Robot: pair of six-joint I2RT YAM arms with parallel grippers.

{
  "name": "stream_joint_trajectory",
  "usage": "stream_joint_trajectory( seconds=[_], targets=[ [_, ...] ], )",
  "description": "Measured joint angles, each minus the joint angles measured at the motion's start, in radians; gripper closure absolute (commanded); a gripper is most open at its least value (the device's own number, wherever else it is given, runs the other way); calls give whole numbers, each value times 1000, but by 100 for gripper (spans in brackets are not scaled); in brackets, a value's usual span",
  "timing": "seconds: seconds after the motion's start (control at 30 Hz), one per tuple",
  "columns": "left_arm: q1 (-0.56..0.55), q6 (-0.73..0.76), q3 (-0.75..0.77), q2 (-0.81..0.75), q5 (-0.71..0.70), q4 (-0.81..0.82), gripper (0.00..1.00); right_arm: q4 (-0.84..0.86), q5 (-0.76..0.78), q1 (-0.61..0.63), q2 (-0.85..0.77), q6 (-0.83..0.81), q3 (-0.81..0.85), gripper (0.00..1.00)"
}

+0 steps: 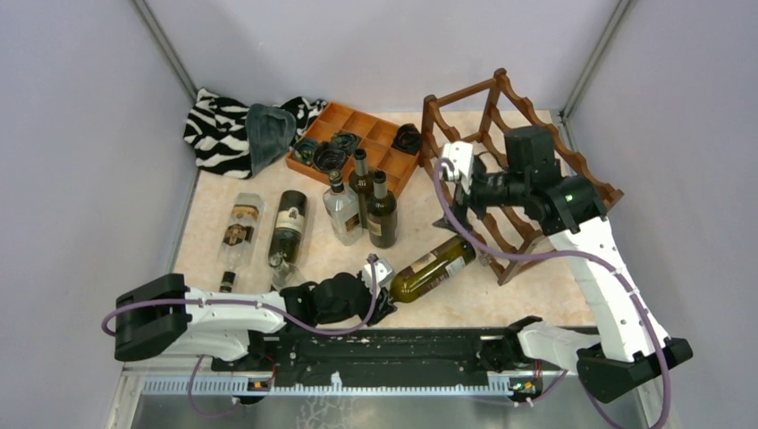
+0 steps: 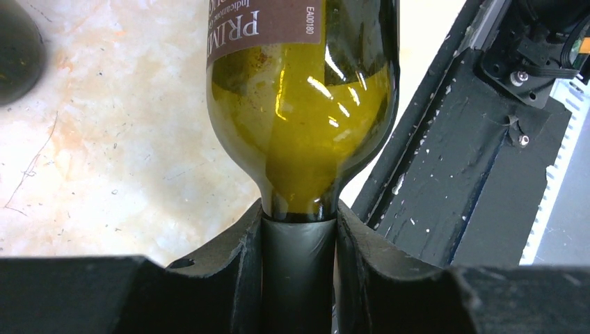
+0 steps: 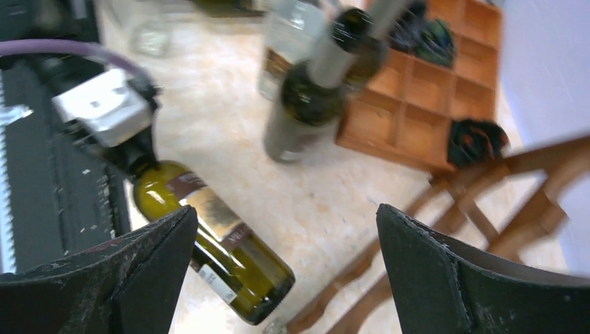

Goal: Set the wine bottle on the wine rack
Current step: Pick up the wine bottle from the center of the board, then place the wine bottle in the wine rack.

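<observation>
Left gripper [image 2: 299, 233] clamps the neck of the green wine bottle [image 2: 303, 104], which is held nearly level over the table [image 1: 536, 299], its base near the wine rack [image 3: 539, 156]. Right gripper [image 3: 285, 212] gapes wide, empty. The bottle is not yet racked.

Olive-green wine bottle [image 1: 433, 268]; reddish-brown wine rack [image 1: 501, 143]; zebra-striped cloth [image 1: 217, 130].

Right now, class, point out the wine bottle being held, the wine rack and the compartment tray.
wine bottle [image 1: 435, 266]: top external view, on its mid-body.
wine rack [image 1: 463, 90]: top external view, on its top rail.
compartment tray [image 1: 368, 123]: top external view, on a bare compartment.
</observation>
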Motion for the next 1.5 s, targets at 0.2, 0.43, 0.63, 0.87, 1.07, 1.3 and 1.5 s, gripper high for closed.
stream_joint_trajectory(
  seconds=[0.2,0.43,0.63,0.87,1.07,1.3,1.5],
  targets=[
    [0,0,30,12,-6,-6,100,148,256,-87,1,224,-10,7],
    [0,2,47,33,-14,-7,100,246,510,-136,25,373,-71,14],
    [0,8,56,48,-15,-11,100,270,588,-167,94,423,-100,34],
    [0,23,64,53,-17,-14,100,271,583,-223,163,458,-105,56],
    [0,34,86,71,-20,-17,100,266,576,-229,183,463,-121,75],
    [0,45,108,102,-35,-18,100,261,564,-232,180,480,-121,90],
    [0,46,139,152,-48,-19,100,254,561,-232,169,482,-128,98]
  ],
)
